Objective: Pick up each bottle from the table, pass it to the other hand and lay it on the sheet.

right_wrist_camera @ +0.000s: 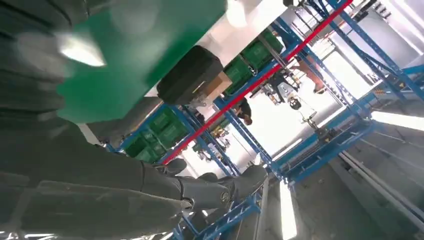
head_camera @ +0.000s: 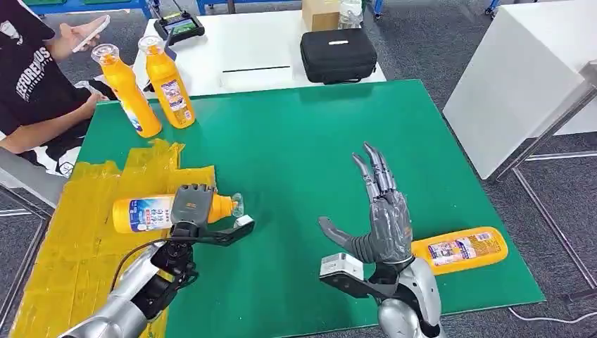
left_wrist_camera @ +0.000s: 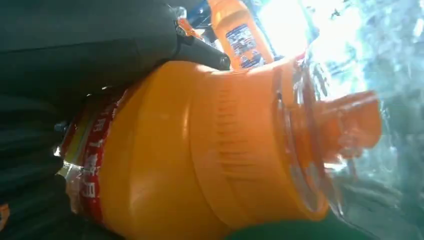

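While the head view looks down on the green table (head_camera: 296, 141), the left hand (head_camera: 191, 208) grips a lying orange bottle (head_camera: 144, 213) over the yellow sheet's (head_camera: 77, 239) edge, the right hand (head_camera: 380, 211) hangs spread and empty, another bottle (head_camera: 461, 248) lies beside it, and two upright bottles (head_camera: 148, 88) stand behind. From the left wrist, the held bottle's shoulder (left_wrist_camera: 200, 155) looms close. From the right wrist, straight fingers (right_wrist_camera: 210, 190) hold nothing.
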